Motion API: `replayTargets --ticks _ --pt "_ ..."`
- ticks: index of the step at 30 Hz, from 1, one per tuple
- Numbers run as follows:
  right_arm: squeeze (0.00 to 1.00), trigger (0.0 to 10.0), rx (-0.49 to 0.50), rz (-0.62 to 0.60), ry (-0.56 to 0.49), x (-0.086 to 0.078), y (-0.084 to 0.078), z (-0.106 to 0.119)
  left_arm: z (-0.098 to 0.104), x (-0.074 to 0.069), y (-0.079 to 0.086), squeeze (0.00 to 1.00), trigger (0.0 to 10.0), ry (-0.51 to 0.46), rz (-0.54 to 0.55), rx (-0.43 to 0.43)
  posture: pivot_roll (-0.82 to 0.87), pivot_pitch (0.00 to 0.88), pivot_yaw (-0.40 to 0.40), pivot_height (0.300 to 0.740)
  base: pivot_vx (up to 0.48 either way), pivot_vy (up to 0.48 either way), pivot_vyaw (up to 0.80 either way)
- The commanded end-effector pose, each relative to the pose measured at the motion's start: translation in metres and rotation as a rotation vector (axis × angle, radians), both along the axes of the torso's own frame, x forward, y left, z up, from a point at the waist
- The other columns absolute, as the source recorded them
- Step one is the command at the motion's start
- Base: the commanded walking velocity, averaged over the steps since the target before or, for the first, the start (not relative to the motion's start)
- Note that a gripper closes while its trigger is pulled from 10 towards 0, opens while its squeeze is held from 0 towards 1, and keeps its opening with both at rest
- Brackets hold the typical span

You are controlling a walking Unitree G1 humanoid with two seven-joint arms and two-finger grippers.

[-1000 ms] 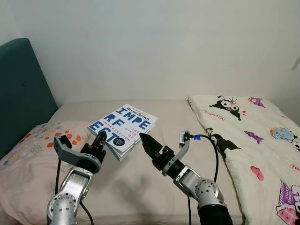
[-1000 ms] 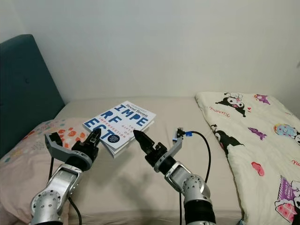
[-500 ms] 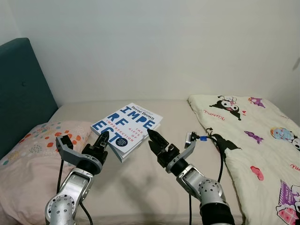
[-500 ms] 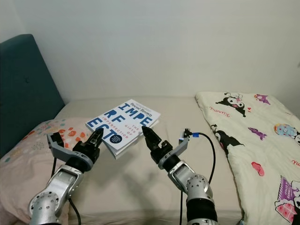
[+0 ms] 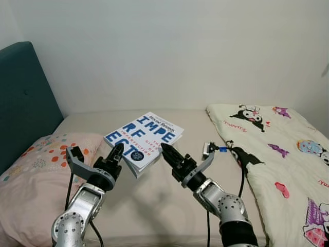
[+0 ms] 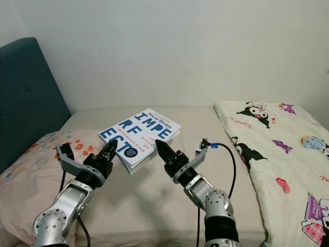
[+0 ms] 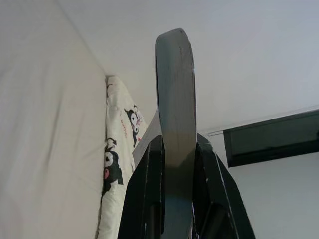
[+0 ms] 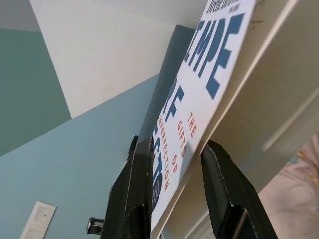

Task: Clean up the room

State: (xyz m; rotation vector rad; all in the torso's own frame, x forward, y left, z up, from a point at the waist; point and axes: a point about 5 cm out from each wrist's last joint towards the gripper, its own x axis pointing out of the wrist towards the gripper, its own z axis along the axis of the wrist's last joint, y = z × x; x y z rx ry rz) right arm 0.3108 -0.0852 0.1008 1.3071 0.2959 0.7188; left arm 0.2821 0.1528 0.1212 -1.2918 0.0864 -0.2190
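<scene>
A white paperback book with large blue cover lettering [image 5: 144, 140] hangs above the middle of the beige-sheeted bed [image 5: 154, 206], between the left gripper [image 5: 116, 155] and right gripper [image 5: 165, 153], with a spotted pink pillow [image 5: 31, 175] to its left before a teal upholstered headboard [image 5: 23, 98], and a cream cartoon-printed quilt [image 5: 277, 154] on the right.

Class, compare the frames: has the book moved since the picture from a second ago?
Yes. The book, pinched between the left gripper and right gripper, has shifted rightward, away from the pink pillow and nearer the cartoon blanket.
</scene>
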Motion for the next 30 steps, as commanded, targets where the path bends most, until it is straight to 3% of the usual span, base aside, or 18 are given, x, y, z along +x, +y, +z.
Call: replayTargets --ticks 1,2,3,4,22,23,25,26,28,30 --pt "0.00 10.0 0.031 0.029 -0.042 0.003 0.011 0.013 -0.004 -0.009 -0.023 0.00 10.0 -0.006 -0.040 -0.070 0.01 0.000 -0.001 0.740 0.000 0.000 0.00" --pt "0.00 10.0 0.031 0.032 -0.043 0.003 0.012 0.013 -0.004 -0.010 -0.025 0.00 10.0 -0.011 -0.048 -0.066 0.01 0.000 -0.001 0.740 0.000 0.000 0.00" --pt "0.00 1.0 0.034 0.030 -0.038 0.004 0.011 0.013 -0.003 -0.010 -0.026 0.00 10.0 -0.014 -0.054 -0.061 0.01 0.000 -0.003 0.740 0.000 0.000 0.00" --pt "0.00 0.0 0.039 0.027 -0.033 0.004 0.011 0.013 -0.003 -0.010 -0.026 0.00 10.0 -0.015 -0.056 -0.058 0.01 0.000 -0.003 0.740 0.000 0.000 0.00" --pt "0.00 0.0 0.045 0.010 -0.026 0.005 0.008 0.012 -0.003 -0.010 -0.026 0.00 10.0 -0.007 -0.047 -0.057 0.01 0.000 -0.001 0.740 0.000 0.000 0.00" --pt "0.00 8.0 0.036 0.009 -0.023 0.005 0.008 0.011 -0.003 -0.010 -0.026 0.00 10.0 -0.008 -0.046 -0.056 0.01 0.000 0.000 0.740 0.000 0.000 0.00" --pt "0.00 8.0 0.018 0.008 -0.022 0.005 0.008 0.010 -0.002 -0.010 -0.026 0.00 10.0 -0.009 -0.044 -0.057 0.01 0.000 0.000 0.740 0.000 0.000 0.00" --pt "0.00 10.0 0.000 0.005 -0.017 0.005 0.009 0.009 -0.002 -0.009 -0.026 0.00 10.0 -0.009 -0.042 -0.060 0.00 0.000 0.000 0.740 0.000 0.000 0.00" --pt "0.00 10.0 -0.114 -0.034 -0.003 0.006 0.009 0.000 0.001 -0.007 -0.024 0.00 10.0 -0.015 -0.030 -0.079 0.00 0.000 0.000 0.740 0.000 0.000 0.00" --pt "0.00 10.0 -0.123 -0.037 -0.003 0.006 0.009 -0.001 0.002 -0.007 -0.024 0.00 10.0 -0.016 -0.030 -0.080 0.00 0.000 0.000 0.740 0.000 0.000 0.00"
